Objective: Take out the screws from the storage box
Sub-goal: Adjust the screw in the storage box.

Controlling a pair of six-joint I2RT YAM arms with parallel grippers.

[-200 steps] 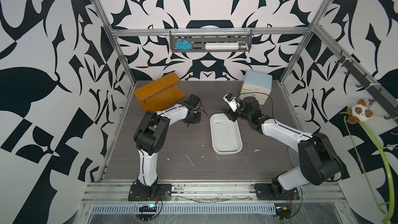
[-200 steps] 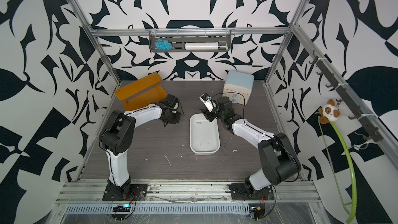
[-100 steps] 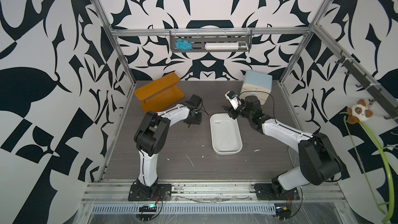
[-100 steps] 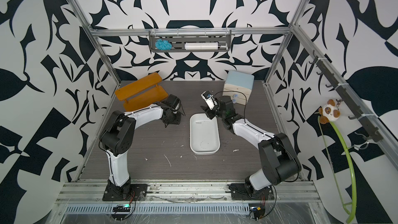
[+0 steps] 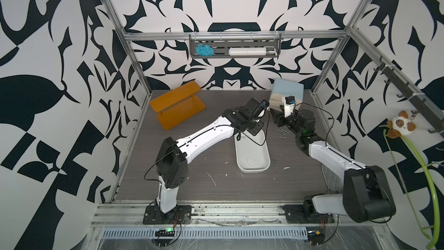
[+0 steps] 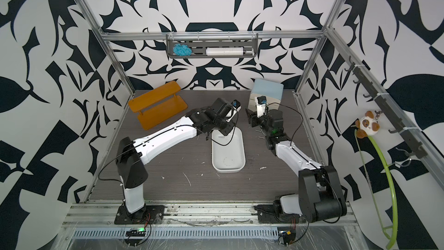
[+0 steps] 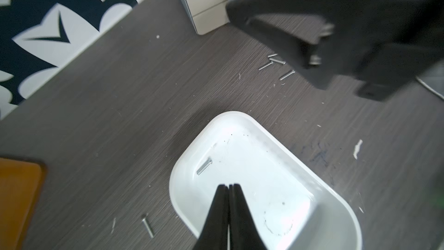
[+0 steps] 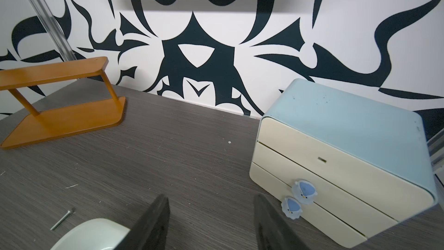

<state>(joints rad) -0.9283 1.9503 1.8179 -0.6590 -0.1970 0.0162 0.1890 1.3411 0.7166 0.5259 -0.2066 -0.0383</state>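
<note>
Left wrist view: found one screw [image 7: 204, 166] remaining inside storage box [image 7: 259, 179] at centre of desk [image 7: 120, 116]; several screws [image 7: 265, 65] out on desk, mostly toward far right corner. Noted left gripper [image 7: 228, 186] clenched empty over box, right gripper [image 8: 210, 200] released.

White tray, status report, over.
Left gripper jaws shut, empty, over shallow white plastic tray. Right gripper jaws open, empty. One small silver screw inside; nothing blocking.

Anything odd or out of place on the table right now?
Loose screws lie scattered on the table near the storage box, another screw on its opposite side; one screw lies inside. White flecks dot the surface.
</note>
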